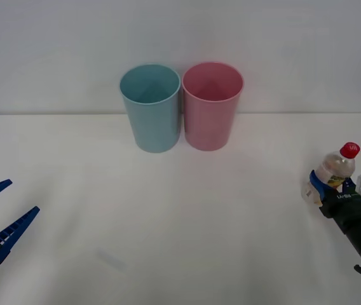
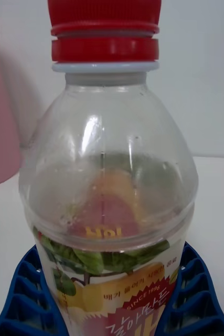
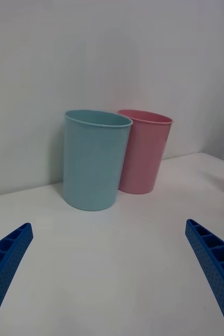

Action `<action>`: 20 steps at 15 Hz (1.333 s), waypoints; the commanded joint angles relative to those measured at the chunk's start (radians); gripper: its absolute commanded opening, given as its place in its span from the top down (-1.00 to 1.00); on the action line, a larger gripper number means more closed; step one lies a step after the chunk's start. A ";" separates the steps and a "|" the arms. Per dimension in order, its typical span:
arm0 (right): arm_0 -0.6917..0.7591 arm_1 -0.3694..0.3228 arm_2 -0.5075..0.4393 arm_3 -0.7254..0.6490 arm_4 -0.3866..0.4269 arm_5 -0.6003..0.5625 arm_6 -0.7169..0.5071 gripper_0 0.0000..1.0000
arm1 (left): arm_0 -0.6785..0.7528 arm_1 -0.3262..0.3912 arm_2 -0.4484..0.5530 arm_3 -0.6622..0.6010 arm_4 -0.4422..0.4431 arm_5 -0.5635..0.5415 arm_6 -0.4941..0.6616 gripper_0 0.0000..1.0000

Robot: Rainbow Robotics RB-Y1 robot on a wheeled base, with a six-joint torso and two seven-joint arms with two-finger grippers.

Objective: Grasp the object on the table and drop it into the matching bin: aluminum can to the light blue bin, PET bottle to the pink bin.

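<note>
While the left gripper (image 1: 1, 213) waits with jaws wide at the tabletop's (image 1: 187, 216) near left, the right gripper (image 1: 328, 194) has its jaws clamped on the upright PET bottle (image 1: 335, 168) at the right edge, well apart from the pink bin (image 1: 211, 108) and light blue bin (image 1: 152, 109).

A wide white table (image 1: 187, 216) is seen across the lower part of the frame. At its upper middle, the light blue bin (image 1: 151, 108) and the pink bin (image 1: 211, 105) are placed side by side, touching. At the right edge, the PET bottle (image 1: 335, 171) is seen upright.
</note>
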 commanded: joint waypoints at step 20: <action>-0.051 -0.377 0.043 -0.485 0.121 -0.024 -0.810 1.00 | 0.000 0.000 0.000 0.000 0.000 0.000 0.000 -1.00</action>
